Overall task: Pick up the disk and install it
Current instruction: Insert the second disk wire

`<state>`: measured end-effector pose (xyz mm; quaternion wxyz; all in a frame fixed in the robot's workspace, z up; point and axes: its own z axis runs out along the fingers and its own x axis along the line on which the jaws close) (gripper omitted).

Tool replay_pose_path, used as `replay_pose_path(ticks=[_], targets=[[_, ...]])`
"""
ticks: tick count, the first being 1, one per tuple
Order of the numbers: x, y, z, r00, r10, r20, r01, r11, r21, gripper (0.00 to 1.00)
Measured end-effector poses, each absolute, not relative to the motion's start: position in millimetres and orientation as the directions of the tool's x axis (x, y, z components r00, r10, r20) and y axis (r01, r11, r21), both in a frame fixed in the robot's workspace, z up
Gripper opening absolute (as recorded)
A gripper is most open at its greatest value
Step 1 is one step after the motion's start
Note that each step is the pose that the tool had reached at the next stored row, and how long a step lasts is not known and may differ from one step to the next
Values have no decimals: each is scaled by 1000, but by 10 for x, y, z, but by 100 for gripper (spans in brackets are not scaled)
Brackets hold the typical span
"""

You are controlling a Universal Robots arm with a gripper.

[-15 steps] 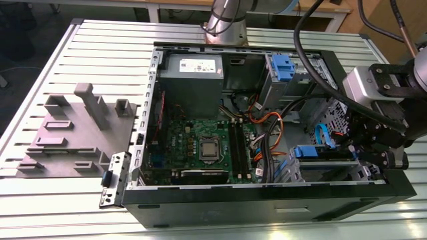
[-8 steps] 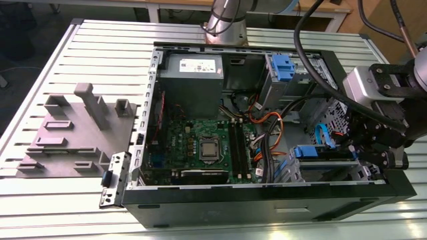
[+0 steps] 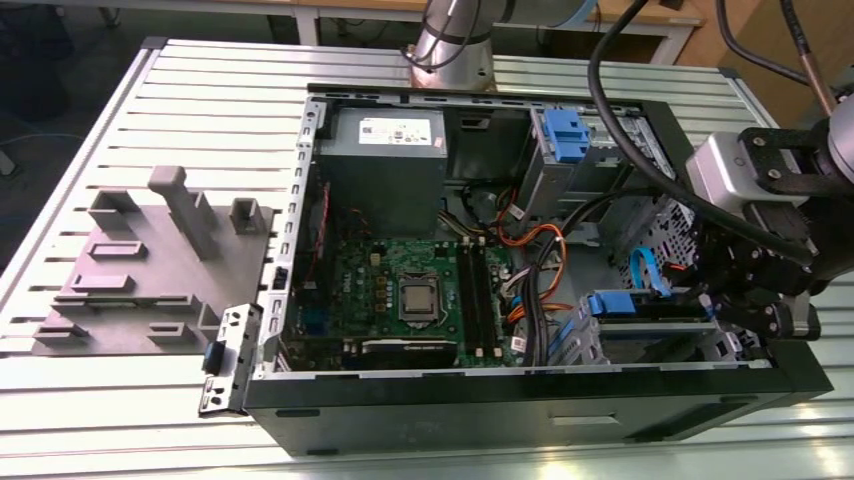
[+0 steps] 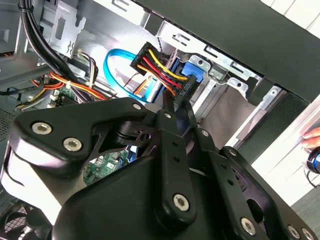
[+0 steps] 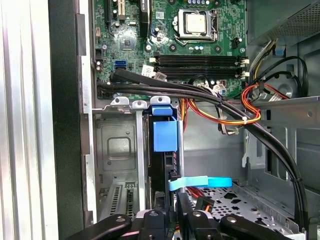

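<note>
A slatted metal bench point(image 3: 107, 130) carries an open computer case point(image 3: 534, 400). The disk point(image 5: 164, 135) is seen edge-on in the drive cage at the case's near right corner, the gripper point(image 3: 747, 300) poised at it. Whether it is clenched cannot be told. The disk is judged stiff, moderately heavy, shock-sensitive; best held by its blue carrier edges.
</note>
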<state>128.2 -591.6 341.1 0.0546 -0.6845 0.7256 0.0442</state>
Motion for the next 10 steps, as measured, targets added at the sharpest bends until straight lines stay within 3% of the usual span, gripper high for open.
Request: replay_pose_path(ticks=[10], targets=[[1334,-5916,3391,-57,-989,-138,-998,59,-10,24]])
